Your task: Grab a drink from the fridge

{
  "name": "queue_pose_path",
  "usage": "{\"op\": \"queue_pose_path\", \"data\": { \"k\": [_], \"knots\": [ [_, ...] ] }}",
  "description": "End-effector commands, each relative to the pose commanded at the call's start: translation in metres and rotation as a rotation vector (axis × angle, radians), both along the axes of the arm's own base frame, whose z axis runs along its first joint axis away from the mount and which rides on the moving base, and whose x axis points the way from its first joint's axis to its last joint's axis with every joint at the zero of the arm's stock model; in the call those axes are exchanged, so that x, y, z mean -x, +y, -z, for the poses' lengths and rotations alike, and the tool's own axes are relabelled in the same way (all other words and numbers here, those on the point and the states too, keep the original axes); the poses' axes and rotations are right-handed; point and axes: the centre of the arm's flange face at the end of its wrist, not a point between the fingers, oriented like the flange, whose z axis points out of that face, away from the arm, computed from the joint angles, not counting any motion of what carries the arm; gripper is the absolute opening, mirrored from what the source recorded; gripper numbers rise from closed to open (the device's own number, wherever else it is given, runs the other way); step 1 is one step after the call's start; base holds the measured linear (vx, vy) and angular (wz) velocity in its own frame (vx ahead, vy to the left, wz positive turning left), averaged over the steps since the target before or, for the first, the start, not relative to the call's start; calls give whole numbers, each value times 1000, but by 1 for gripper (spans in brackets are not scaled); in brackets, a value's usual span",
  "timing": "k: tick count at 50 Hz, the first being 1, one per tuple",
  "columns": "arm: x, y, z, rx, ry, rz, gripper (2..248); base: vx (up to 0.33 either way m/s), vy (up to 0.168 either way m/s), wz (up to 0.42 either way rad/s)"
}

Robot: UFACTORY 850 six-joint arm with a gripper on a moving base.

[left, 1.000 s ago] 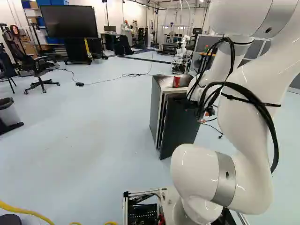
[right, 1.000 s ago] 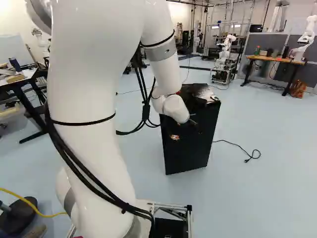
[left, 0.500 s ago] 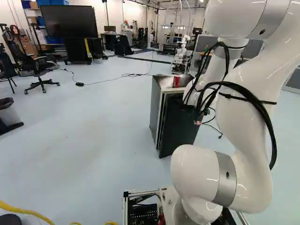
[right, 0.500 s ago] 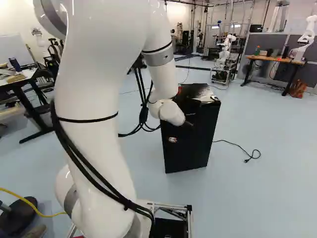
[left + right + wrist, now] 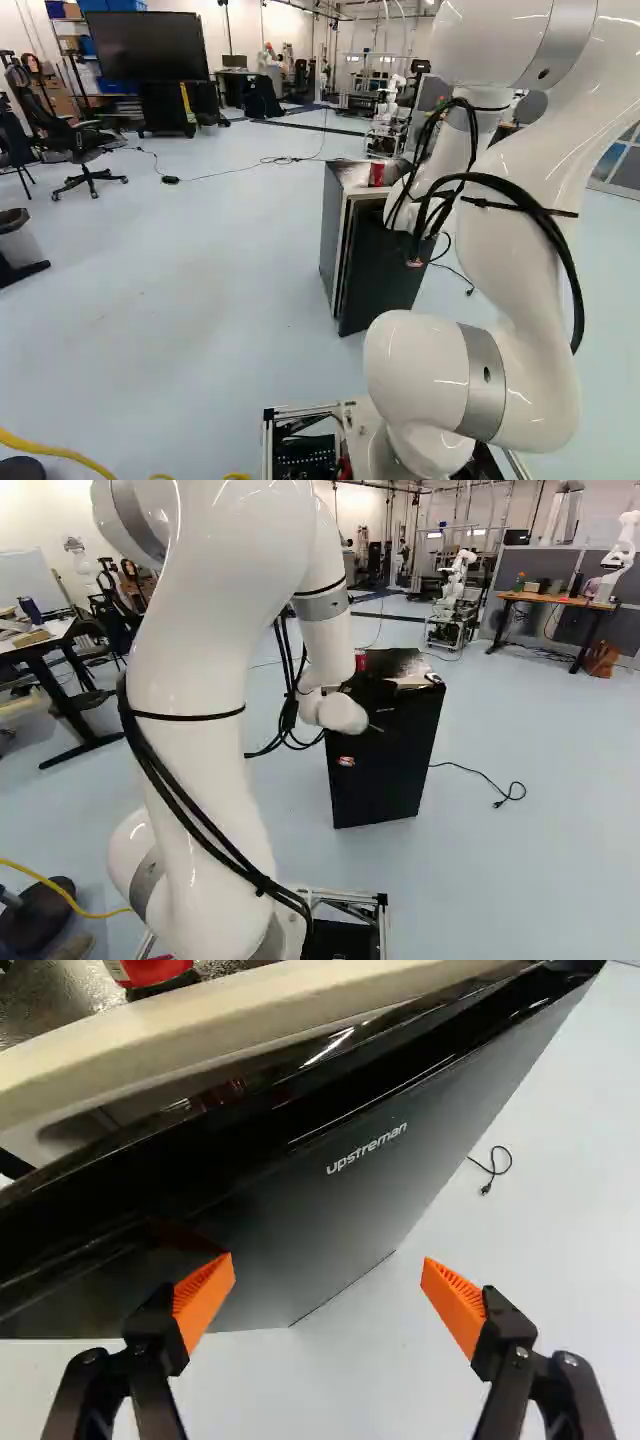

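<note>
At the front of the small fridge [image 5: 338,235], my gripper [image 5: 416,258] is partly hidden by cables in the left base view. Seen from the wrist, the gripper [image 5: 328,1295] stands open, its orange pads wide apart with nothing gripped between them. One finger overlaps the dark fridge door [image 5: 330,1225]; the other is seen against the floor beyond the door's edge. Whether either touches the door, I cannot tell. The door stands slightly ajar, a narrow gap between it and the pale cabinet rim [image 5: 250,1010]. A red can [image 5: 377,174] is on the fridge top. The fridge's inside is mostly hidden.
A power cord [image 5: 480,778] lies on the floor beside the fridge. Farther off are a wooden table [image 5: 555,600], another robot [image 5: 618,555] and an office chair [image 5: 82,150]. A dark desk [image 5: 45,655] stands left in the right base view.
In the left base view my forearm and gripper have shifted left across the door front. More of the red can shows in the right base view. The base has not moved.
</note>
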Motion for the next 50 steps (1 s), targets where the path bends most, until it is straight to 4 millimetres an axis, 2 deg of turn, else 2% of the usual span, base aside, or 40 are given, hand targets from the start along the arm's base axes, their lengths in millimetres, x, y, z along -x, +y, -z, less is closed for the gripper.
{"op": "queue_pose_path", "data": {
  "k": [50],
  "knots": [
    [-9, 4, -2, 11, -38, -16, 247, 0, 0, 0]
  ]
}}
